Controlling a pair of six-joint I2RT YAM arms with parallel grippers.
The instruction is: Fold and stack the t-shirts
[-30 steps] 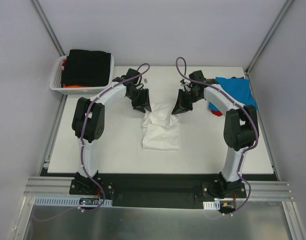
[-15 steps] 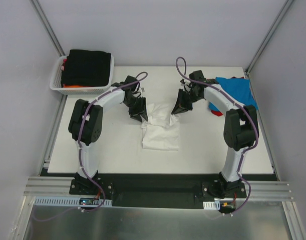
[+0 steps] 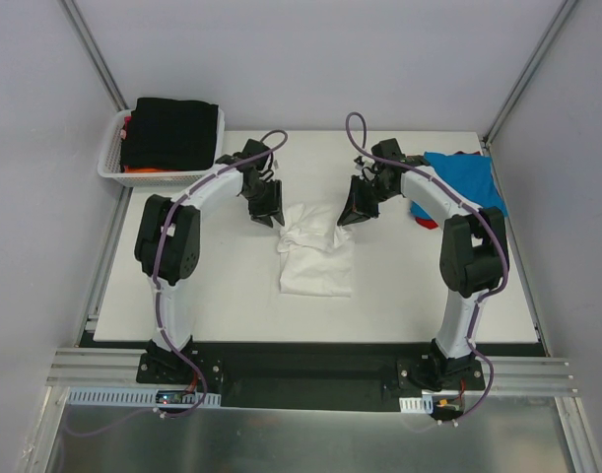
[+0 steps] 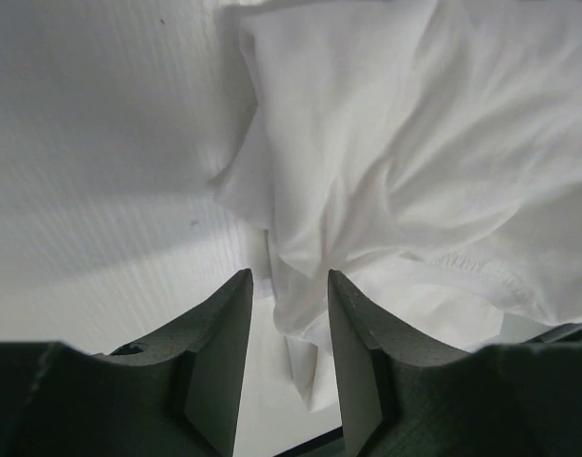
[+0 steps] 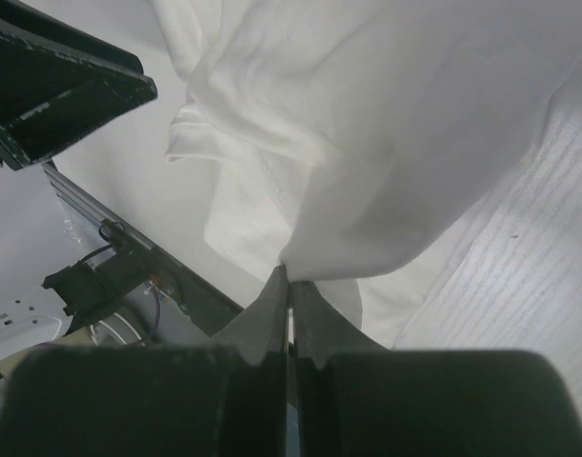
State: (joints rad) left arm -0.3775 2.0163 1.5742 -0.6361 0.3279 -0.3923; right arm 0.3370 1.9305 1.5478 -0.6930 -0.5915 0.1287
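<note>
A crumpled, partly folded white t-shirt (image 3: 316, 258) lies mid-table. My right gripper (image 3: 351, 213) is shut on its far right edge, and the cloth (image 5: 386, 114) is pinched at the fingertips (image 5: 289, 276) and lifted a little. My left gripper (image 3: 266, 205) hovers just left of the shirt's far left corner. Its jaws (image 4: 289, 278) stand apart, and the white cloth (image 4: 414, 143) lies loose beyond and below them. A bright blue t-shirt (image 3: 465, 175) is heaped over a red one (image 3: 424, 216) at the far right. Folded black (image 3: 172, 133) and orange (image 3: 146, 169) t-shirts sit in the basket.
The white lattice basket (image 3: 111, 158) stands on the table's far left corner. The left arm's black fingers (image 5: 52, 76) show at the top left of the right wrist view. Bare white table (image 3: 212, 286) surrounds the white shirt.
My left gripper dipped toward the shirt's far left corner, then drew back up and to the left of it. The right gripper and the shirt have barely moved.
</note>
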